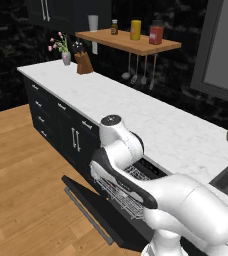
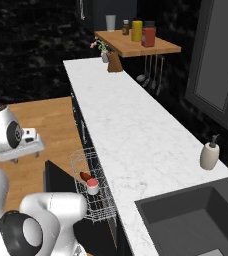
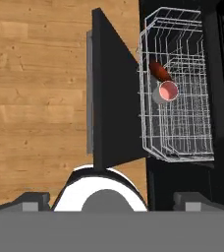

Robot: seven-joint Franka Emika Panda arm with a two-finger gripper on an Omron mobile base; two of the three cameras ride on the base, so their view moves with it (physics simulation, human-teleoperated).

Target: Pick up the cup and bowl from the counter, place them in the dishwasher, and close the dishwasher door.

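The dishwasher door hangs partly open and tilted, its grey bar handle toward the wooden floor. Beyond it the white wire rack is pulled out of the black dishwasher. The cup stands in the rack with its red inside up, and the reddish-brown bowl leans beside it, touching or nearly so. Both also sit in the rack from the right base view, cup and bowl. My gripper hovers high above the door, open and holding nothing.
The white marble counter runs above the dishwasher, with a soap dispenser and a dark sink at its near end. A knife block and flower vase stand at the far end under a wooden shelf. My own arm crosses the rack.
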